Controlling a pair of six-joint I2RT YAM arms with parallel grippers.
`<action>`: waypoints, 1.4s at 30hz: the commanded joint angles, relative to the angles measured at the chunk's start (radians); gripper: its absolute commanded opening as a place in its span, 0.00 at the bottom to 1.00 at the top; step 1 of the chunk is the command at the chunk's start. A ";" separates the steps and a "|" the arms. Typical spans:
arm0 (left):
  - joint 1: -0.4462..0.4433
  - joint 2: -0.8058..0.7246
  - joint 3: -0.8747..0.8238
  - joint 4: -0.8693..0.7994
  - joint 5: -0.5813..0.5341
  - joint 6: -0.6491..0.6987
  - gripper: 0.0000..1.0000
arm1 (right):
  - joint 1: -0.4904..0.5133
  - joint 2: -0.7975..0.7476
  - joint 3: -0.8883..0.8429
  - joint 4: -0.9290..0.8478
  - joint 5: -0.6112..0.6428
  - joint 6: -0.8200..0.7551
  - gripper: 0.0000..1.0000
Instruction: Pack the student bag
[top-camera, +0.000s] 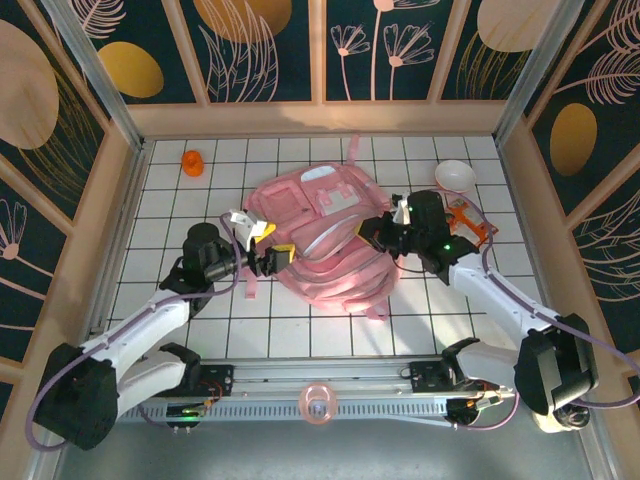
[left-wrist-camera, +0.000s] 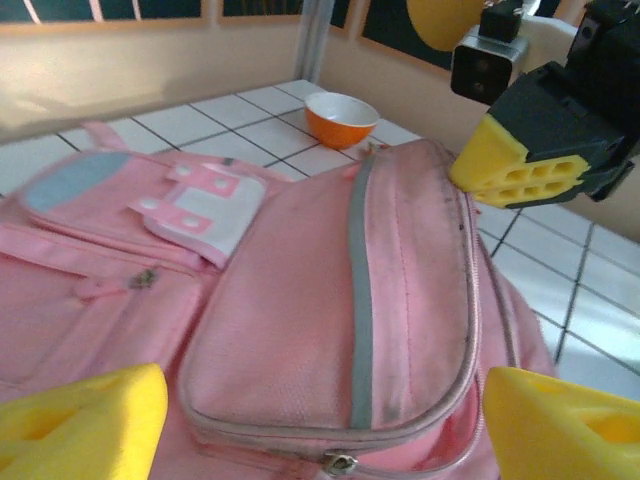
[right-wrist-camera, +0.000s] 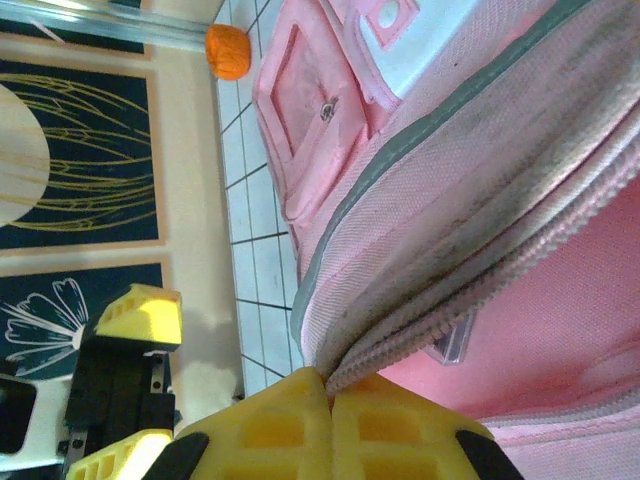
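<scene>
The student bag (top-camera: 322, 242), a large pink backpack, lies flat in the middle of the tiled table. My left gripper (top-camera: 267, 256) hovers at its left edge, open with nothing between the yellow fingers. In the left wrist view the left gripper (left-wrist-camera: 325, 440) straddles the bag's front pocket (left-wrist-camera: 330, 300), just above a metal zipper pull (left-wrist-camera: 340, 462). My right gripper (top-camera: 386, 229) is at the bag's right side. In the right wrist view the right gripper (right-wrist-camera: 330, 388) is shut on the bag's zippered edge (right-wrist-camera: 470, 270), pinching the fabric and zipper teeth.
A small orange object (top-camera: 192, 162) sits at the back left. A bowl (top-camera: 455, 175), orange outside and white inside, stands at the back right, with an orange item (top-camera: 470, 220) beside the right arm. A pink tape roll (top-camera: 318, 405) lies on the near rail.
</scene>
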 joint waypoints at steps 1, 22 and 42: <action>0.043 0.042 -0.043 0.189 0.117 -0.183 0.83 | -0.033 0.018 0.051 -0.043 -0.063 -0.103 0.03; 0.067 0.362 0.060 0.084 0.315 -0.131 0.78 | -0.077 0.082 0.086 -0.002 -0.121 -0.110 0.02; -0.037 0.424 0.113 -0.176 0.291 0.056 0.65 | -0.076 0.050 0.062 0.019 -0.087 -0.075 0.00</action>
